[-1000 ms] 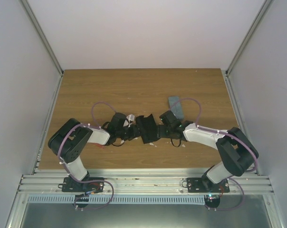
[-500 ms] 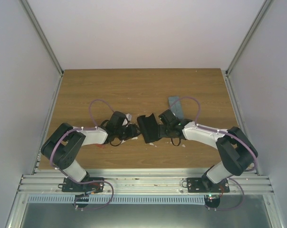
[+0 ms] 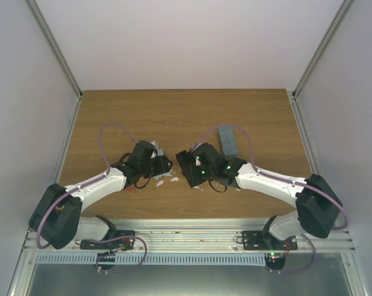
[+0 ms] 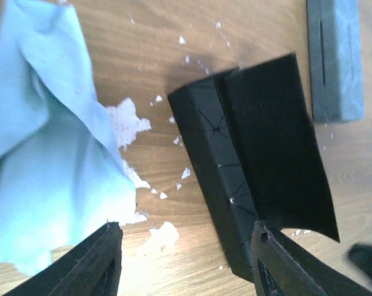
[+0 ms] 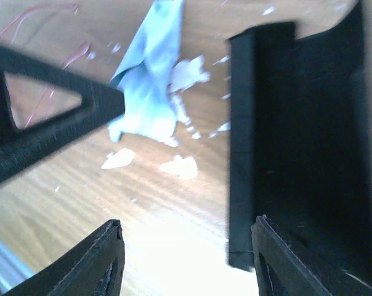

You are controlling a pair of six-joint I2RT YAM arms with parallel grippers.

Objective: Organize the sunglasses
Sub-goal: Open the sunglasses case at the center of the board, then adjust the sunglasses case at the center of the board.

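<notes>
The sunglasses are hidden or out of view in all views. A black hard case (image 3: 185, 161) lies open mid-table; it also shows in the left wrist view (image 4: 247, 166) and the right wrist view (image 5: 297, 135). My left gripper (image 3: 164, 164) (image 4: 186, 262) is open and empty, low over bare wood between a light blue cloth (image 4: 44, 154) and the case. My right gripper (image 3: 188, 172) (image 5: 186, 262) is open and empty, its right finger (image 5: 297, 259) over the case's edge. The two grippers face each other across the case.
A grey-blue case (image 3: 228, 139) (image 4: 334, 61) lies closed behind the right gripper. The cloth shows crumpled in the right wrist view (image 5: 150, 80). White flecks (image 4: 127, 120) mark the wood near it. Metal rails run along the table's sides and near edge.
The left arm has swung its elbow out left and stretched low, its gripper drawing slightly back from the case. The right gripper has moved left onto the black case's edge. The case stays put.
</notes>
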